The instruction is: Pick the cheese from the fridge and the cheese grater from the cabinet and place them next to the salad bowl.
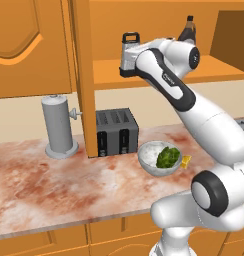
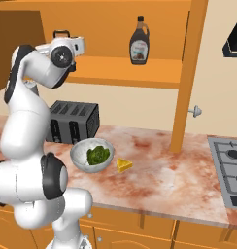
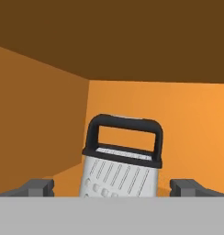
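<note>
The cheese grater [image 3: 120,160], silver with a black handle, stands upright on the shelf of the open orange cabinet [image 1: 219,67]. My gripper [image 3: 114,188] is open, level with the grater, one fingertip [image 3: 38,187] on each side and clear of it. From the base, the grater [image 1: 128,50] shows just behind my hand. The salad bowl [image 1: 159,157] with green leaves sits on the counter in front of the toaster. The cheese [image 2: 124,165], a small yellow wedge, lies right beside the bowl [image 2: 91,154]. The fridge is out of view.
A black toaster [image 1: 116,131] stands under the cabinet. A dark syrup bottle [image 2: 139,41] sits further along the shelf. The open cabinet door [image 1: 84,75] juts out over the counter, a grey canister [image 1: 59,125] beyond it. A stove [image 2: 232,165] lies at the counter's right end.
</note>
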You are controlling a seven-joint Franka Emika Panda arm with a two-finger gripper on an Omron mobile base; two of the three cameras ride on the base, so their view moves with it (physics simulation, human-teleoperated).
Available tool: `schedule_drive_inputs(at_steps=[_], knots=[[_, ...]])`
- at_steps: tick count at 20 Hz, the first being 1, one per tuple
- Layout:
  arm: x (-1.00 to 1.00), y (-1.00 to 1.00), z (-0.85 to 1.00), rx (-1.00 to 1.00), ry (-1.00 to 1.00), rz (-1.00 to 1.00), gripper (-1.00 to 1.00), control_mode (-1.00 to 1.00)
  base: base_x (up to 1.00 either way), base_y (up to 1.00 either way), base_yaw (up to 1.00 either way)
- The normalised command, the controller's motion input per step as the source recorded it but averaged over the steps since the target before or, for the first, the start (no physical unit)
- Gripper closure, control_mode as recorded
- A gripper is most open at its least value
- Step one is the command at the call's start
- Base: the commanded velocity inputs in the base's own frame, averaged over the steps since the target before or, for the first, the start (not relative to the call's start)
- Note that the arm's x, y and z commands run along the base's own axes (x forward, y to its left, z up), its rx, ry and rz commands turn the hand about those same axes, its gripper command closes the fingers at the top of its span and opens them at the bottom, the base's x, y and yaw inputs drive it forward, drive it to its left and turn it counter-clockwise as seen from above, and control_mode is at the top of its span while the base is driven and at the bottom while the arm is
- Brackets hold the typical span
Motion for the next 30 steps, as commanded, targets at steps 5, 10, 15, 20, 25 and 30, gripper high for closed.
schedule_drive_inputs(at_steps=[5,10,15,20,25,30], knots=[[0.09,-0.03,-0.10,0.00,0.04,0.00,-1.00,-1.00,0.00,0.00,0.00],[0.29,0.00,-0.04,0.00,0.07,0.00,-1.00,-1.00,0.00,0.00,0.00],[0.22,0.09,0.00,0.00,0.07,0.00,-1.00,-1.00,0.00,0.00,0.00],[0.00,0.38,0.00,0.00,0.03,0.01,-1.00,-1.00,0.00,0.00,0.00],[0.00,0.09,0.00,0.00,0.03,0.01,-1.00,-1.00,0.00,0.00,0.00],[0.00,0.00,0.00,0.00,0.00,0.00,-1.00,-1.00,0.00,0.00,0.00]])
